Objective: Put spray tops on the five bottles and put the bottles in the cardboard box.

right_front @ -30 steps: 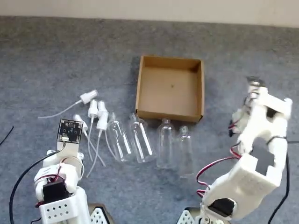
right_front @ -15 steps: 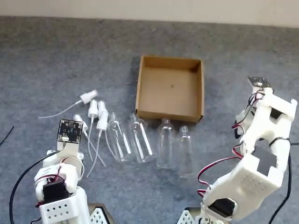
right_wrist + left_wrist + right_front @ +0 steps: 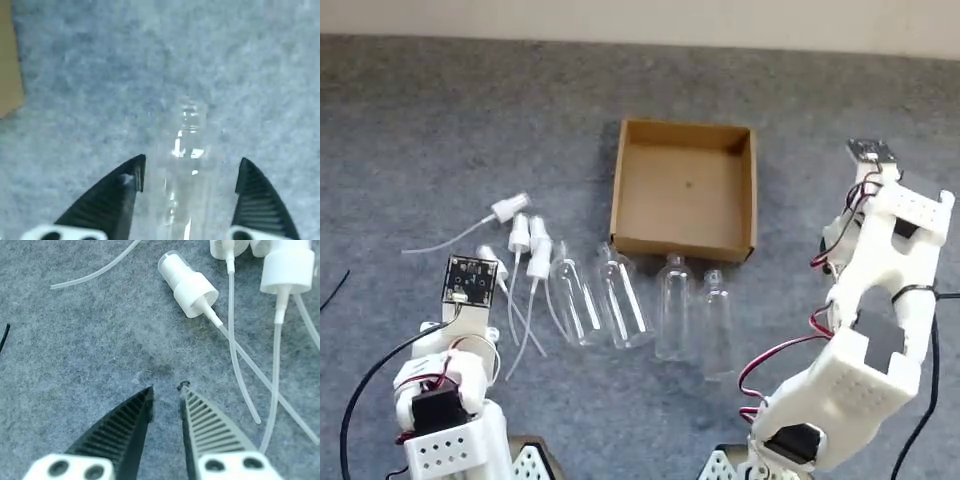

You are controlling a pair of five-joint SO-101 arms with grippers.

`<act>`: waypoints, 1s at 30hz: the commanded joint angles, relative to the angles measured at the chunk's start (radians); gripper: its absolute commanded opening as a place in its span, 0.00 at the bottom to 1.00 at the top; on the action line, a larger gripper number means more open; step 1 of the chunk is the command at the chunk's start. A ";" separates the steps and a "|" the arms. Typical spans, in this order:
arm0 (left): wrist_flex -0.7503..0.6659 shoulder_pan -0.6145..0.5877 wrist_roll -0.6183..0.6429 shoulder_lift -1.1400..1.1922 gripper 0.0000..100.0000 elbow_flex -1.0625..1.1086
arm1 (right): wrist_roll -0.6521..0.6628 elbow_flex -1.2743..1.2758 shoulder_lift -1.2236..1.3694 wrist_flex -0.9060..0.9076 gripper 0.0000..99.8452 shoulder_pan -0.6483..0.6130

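Black ribbed jaws, spread wide: that's the right gripper (image 3: 191, 161), straddling a clear bottle (image 3: 184, 195) that lies on its side on the grey carpet (image 3: 100, 60). Its neck points away from the wrist and carries no spray top. The fingers stand off the plastic on both sides, so nothing is pinched. An edge of the cardboard box (image 3: 7, 65) shows nearby, apart from the bottle.

Over to the left gripper (image 3: 166, 388): its jaws are barely parted, a thin slit between them, holding nothing and hovering over bare carpet. One spray top (image 3: 189, 287) lies just ahead on its side, its dip tube trailing across the tubes of its neighbours (image 3: 287, 270).

From above, four more bottles (image 3: 625, 300) lie in a row just in front of the box wall, all uncapped, and the spray tops cluster beside them on the left arm's side. No bottle is in the box.

Where could this slip? The bottle looks round, slick and free to roll. If the right jaws close off-centre, it will likely squirt out or spin away. On the left, those crossed tubes are the hazard. Lifting one top could drag the others along, and a bent tube may miss a bottle's narrow neck.
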 commanded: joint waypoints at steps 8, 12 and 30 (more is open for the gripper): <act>-0.021 -0.005 -0.009 0.007 0.09 0.019 | 0.014 -0.150 0.159 0.004 0.25 -0.008; -0.021 -0.005 -0.009 0.007 0.09 0.019 | 0.009 -0.211 0.209 0.007 0.24 -0.008; -0.087 -0.071 -0.166 0.007 0.09 -0.035 | -0.089 -0.788 0.205 0.412 0.00 -0.070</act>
